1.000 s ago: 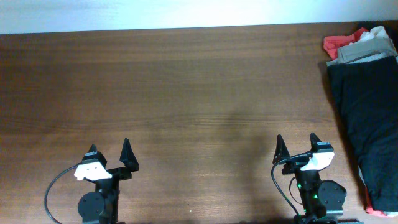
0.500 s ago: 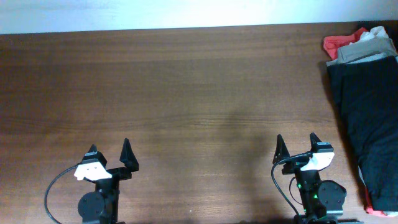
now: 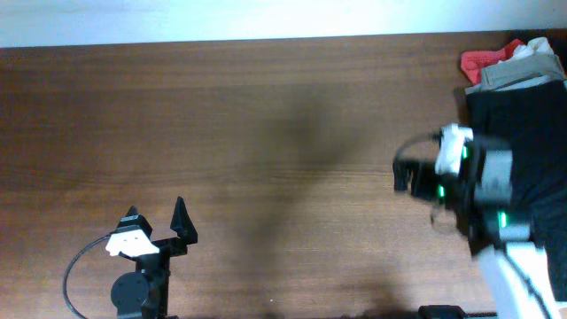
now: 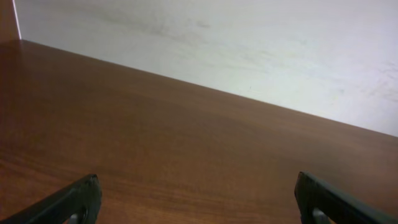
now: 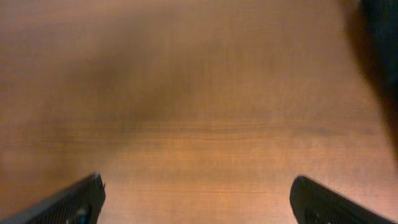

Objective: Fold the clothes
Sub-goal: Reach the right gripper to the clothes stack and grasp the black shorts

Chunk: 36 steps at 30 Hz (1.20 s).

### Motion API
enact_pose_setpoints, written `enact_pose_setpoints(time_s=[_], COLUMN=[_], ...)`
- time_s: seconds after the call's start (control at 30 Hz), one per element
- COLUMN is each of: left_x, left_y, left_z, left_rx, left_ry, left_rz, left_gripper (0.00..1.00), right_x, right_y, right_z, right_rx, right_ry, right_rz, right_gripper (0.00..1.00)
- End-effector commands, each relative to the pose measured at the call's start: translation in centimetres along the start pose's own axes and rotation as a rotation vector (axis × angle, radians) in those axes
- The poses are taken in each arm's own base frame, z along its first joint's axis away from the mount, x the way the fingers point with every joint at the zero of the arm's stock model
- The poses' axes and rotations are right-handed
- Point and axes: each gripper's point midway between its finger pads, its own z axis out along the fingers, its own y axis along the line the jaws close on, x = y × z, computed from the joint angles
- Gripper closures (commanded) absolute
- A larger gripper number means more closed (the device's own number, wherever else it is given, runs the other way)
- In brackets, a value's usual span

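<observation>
We see the left gripper (image 3: 156, 210) parked low near the front edge of the table (image 3: 266, 106), on the left side. Its jaws are spread wide with nothing between them. The left wrist view shows the same: left gripper (image 4: 196, 178) with its two dark fingers (image 4: 78, 200) far apart, only bare brown wood between them and a pale wall (image 4: 249, 50) beyond.

The right gripper (image 3: 407, 164) is out over the table on the right, blurred in the overhead view, with its arm lying across the lower part of the clothes (image 3: 532, 111). In the right wrist view the right gripper (image 5: 196, 182) has its jaws fully apart. It grips nothing and there is just wood grain under it.

The clothes are a black garment lying along the right edge of the table, running from near the back toward the front, rumpled, not folded. In the wrist view we see them only as a dark blur, clothes (image 5: 380, 56), at upper right and clear of the fingers (image 5: 81, 199).

At the back right corner, grey-beige trousers (image 3: 514, 76) sit just behind the black garment and touch it. A red cloth (image 3: 483, 60) pokes out beside the trousers.
</observation>
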Motion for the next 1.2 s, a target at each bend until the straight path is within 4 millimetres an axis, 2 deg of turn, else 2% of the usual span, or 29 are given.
enact_pose_setpoints(time_s=[0.0, 0.03, 0.13, 0.23, 0.33, 0.47, 0.57, 0.67, 0.77, 0.83, 0.87, 0.9, 0.93, 1.0, 1.1, 1.17], left_x=[0.2, 0.2, 0.2, 0.2, -0.2, -0.1, 0.3, 0.7, -0.2, -1.3, -1.7, -1.7, -1.7, -1.2, -1.1, -1.0], left_y=[-0.1, -0.1, -0.1, -0.1, -0.2, -0.3, -0.4, -0.8, -0.9, -1.2, -1.4, -2.4, -4.0, -5.6, -7.7, -7.4], left_z=[0.0, 0.0, 0.0, 0.0, 0.0, 0.0, 0.0, 0.2, 1.5, 3.7, 6.0, 8.1, 10.2, 13.1, 15.0, 15.2], left_rx=[0.007, 0.007, 0.007, 0.007, 0.011, 0.017, 0.025, 0.041, 0.017, 0.003, -0.002, 0.044, 0.125, 0.176, 0.208, 0.162], left_ry=[0.002, 0.002, 0.002, 0.002, -0.013, -0.009, 0.011, 0.055, 0.171, 0.272, 0.353, 0.427, 0.504, 0.630, 0.656, 0.648], left_rz=[0.017, 0.017, 0.017, 0.017, 0.017, 0.017, 0.017, 0.022, 0.082, 0.117, 0.109, 0.093, 0.064, 0.035, 0.069, 0.099], left_gripper=[0.01, 0.01, 0.01, 0.01, 0.01, 0.01, 0.01, 0.01, 0.01, 0.01, 0.01, 0.01, 0.01, 0.01, 0.01, 0.01], right_x=[-1.8, -2.3, -3.3, -3.1, -2.9, -2.9, -2.8, -2.7, -2.5, -2.5, -2.3, -2.2, -2.3, -3.3, -5.8, -7.4], right_y=[0.8, 1.3, 1.6, 1.6, 0.5, 0.5, -0.8, -0.8, -0.8, -0.9, -1.5, -2.2, -3.8, -6.7, -11.8, -14.6], right_z=[2.0, 2.1, 0.7, 0.7, 0.8, 1.0, 0.9, 0.9, 0.9, 1.1, 1.5, 1.7, 1.7, 0.6, -1.4, -1.2], right_rx=[-0.029, -0.060, -0.061, -0.060, -0.002, -0.003, 0.074, 0.074, 0.074, 0.075, 0.089, 0.107, 0.151, 0.205, 0.285, 0.312], right_ry=[0.189, 0.196, 0.145, 0.156, 0.166, 0.166, 0.172, 0.176, 0.183, 0.185, 0.200, 0.211, 0.217, 0.219, 0.253, 0.319], right_rz=[-0.008, -0.041, -0.054, -0.051, -0.053, -0.053, -0.057, -0.056, -0.055, -0.054, -0.033, -0.007, 0.029, 0.106, 0.230, 0.285], right_gripper=[0.01, 0.01, 0.01, 0.01, 0.01, 0.01, 0.01, 0.01, 0.01, 0.01, 0.01, 0.01, 0.01, 0.01, 0.01, 0.01])
